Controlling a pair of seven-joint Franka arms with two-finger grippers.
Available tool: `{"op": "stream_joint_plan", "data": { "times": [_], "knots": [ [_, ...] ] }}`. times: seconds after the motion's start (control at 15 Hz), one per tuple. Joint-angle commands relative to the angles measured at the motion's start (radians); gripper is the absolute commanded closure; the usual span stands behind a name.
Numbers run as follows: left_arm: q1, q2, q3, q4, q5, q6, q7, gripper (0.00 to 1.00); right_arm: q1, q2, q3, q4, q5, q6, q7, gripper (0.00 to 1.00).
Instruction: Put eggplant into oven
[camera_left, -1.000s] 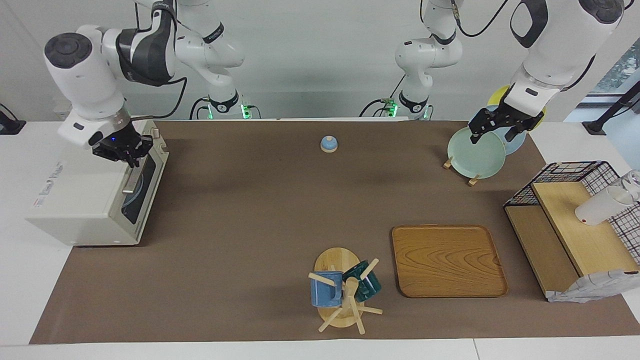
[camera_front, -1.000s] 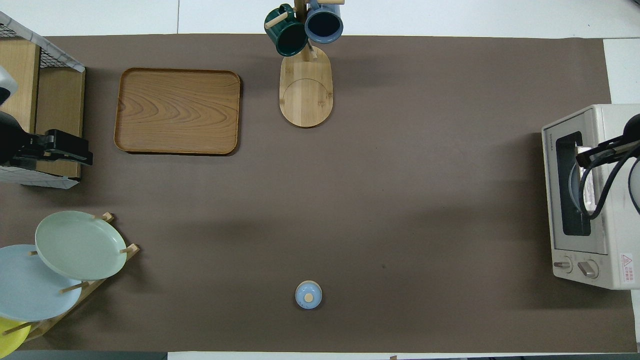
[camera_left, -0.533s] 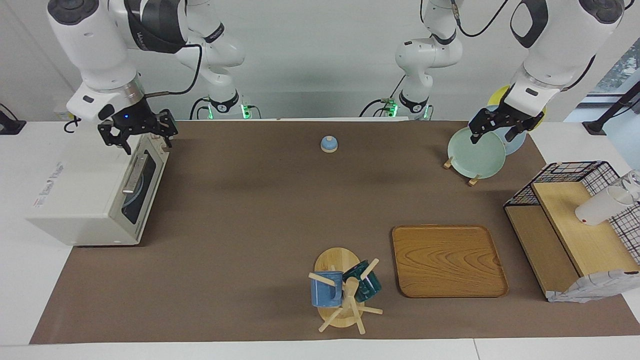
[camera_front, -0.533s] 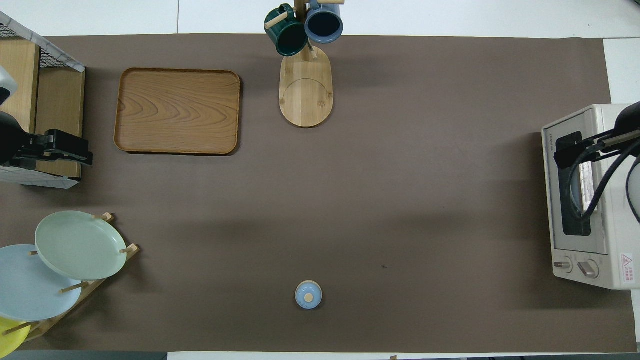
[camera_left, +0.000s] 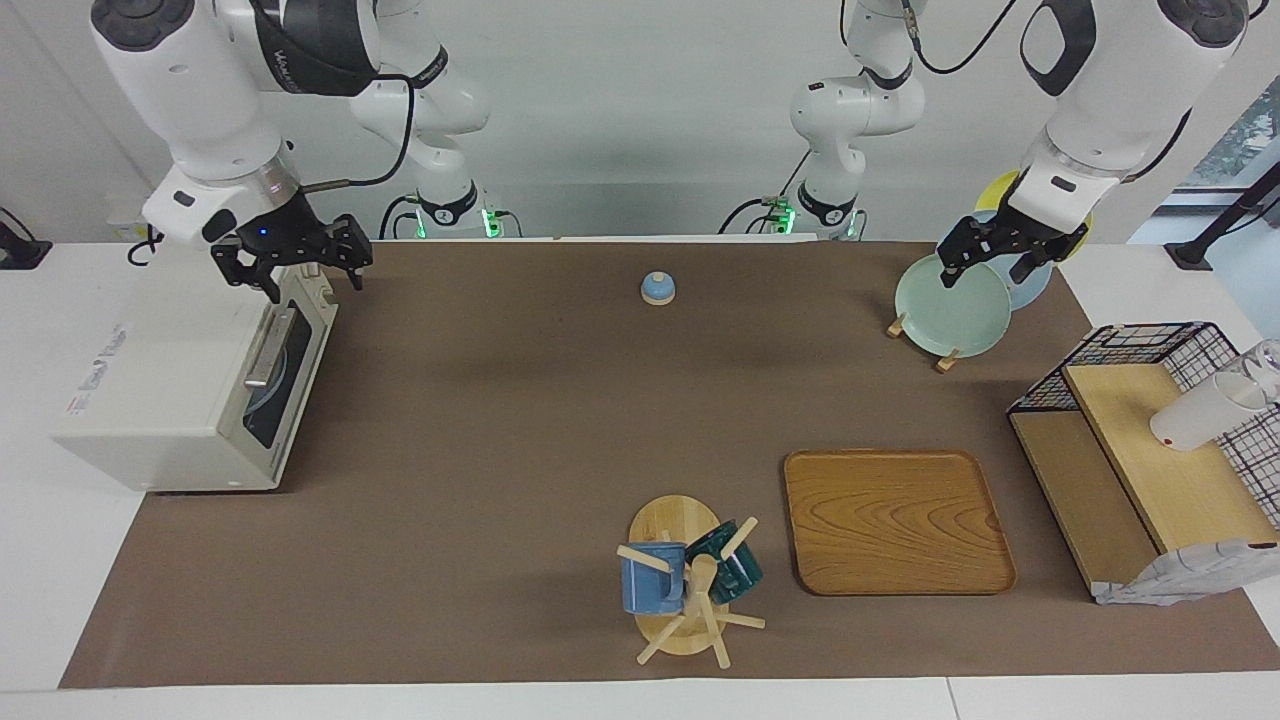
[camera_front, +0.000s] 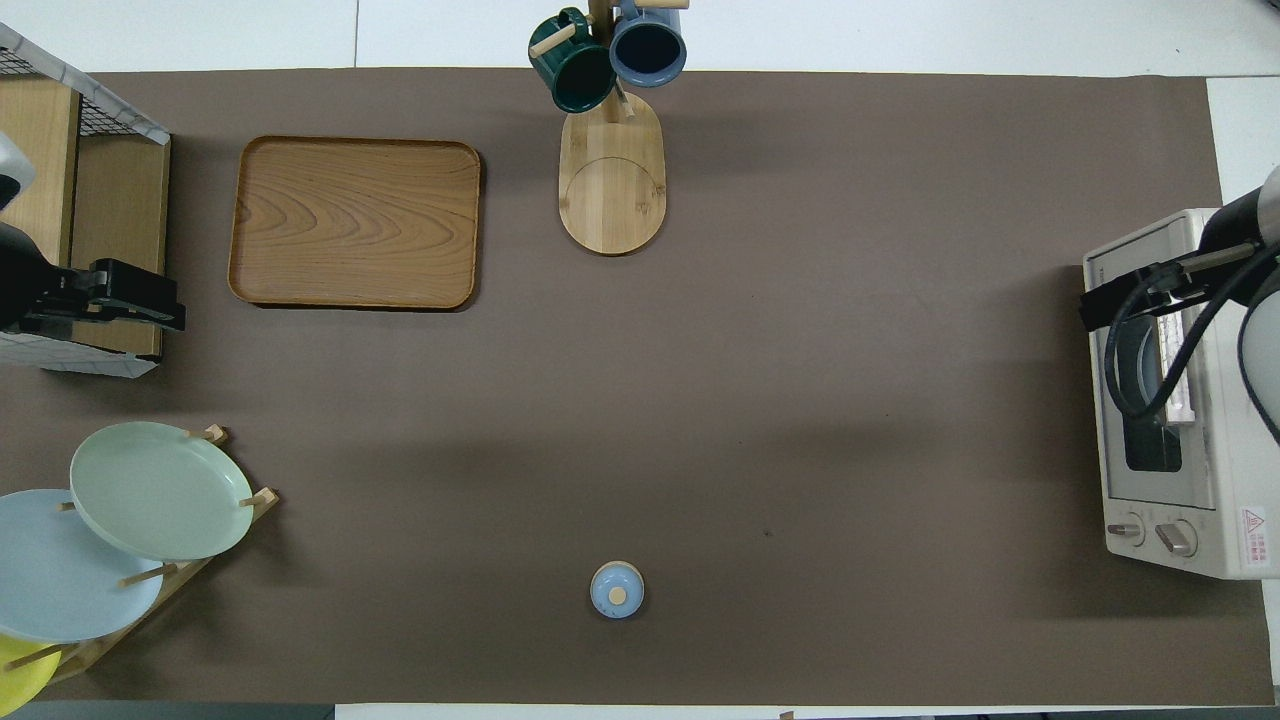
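Facing view showed the right gripper (camera_left: 297, 262) spread open and empty above the closed oven (camera_left: 190, 390); the left gripper (camera_left: 1000, 262), also open, hung over the plates (camera_left: 950, 305).

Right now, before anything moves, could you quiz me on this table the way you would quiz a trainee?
1. True or false: the door of the oven is shut.
2. Which arm's tool hangs open above the oven?
3. How many mugs hang on the mug tree?

Key
1. True.
2. The right tool.
3. Two.
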Motion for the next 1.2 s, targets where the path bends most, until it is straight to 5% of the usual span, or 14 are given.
{"op": "stream_joint_plan", "data": {
  "times": [0.0, 0.13, 1.13],
  "knots": [
    [0.011, 0.004, -0.007, 0.009, 0.016, -0.011, 0.005, 0.0, 0.03, -0.024, -0.032, -0.041, 0.017, 0.016, 0.037, 0.0],
    [0.011, 0.004, -0.005, 0.009, 0.014, -0.011, 0.005, 0.0, 0.027, -0.051, -0.035, -0.1, 0.017, 0.047, 0.059, 0.0],
    [0.011, 0.004, -0.007, 0.009, 0.016, -0.009, 0.005, 0.0, 0.027, -0.041, -0.047, -0.021, 0.017, 0.012, 0.062, 0.0]
  ]
}}
